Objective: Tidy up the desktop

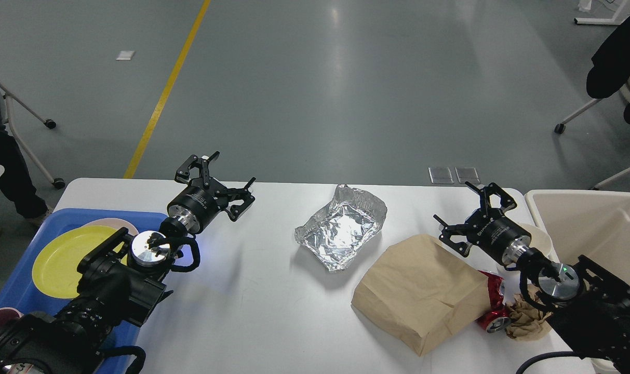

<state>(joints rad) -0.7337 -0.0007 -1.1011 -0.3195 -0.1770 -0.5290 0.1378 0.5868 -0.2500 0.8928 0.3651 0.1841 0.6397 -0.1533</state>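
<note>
The white desktop (242, 306) fills the lower view. On it lie a crumpled foil tray (340, 228), a brown paper bag (418, 291), a crushed red can (494, 309) and a crumpled brown paper wad (527, 317). My left gripper (215, 179) is open and empty, above the desktop's far left edge, well left of the foil. My right gripper (473, 210) is open and empty, just above the bag's far right corner.
A blue tray (13, 291) at the left holds a yellow plate (60, 259) and other dishes. A beige bin (590, 228) stands at the right edge. A white bowl (540, 239) sits behind my right arm.
</note>
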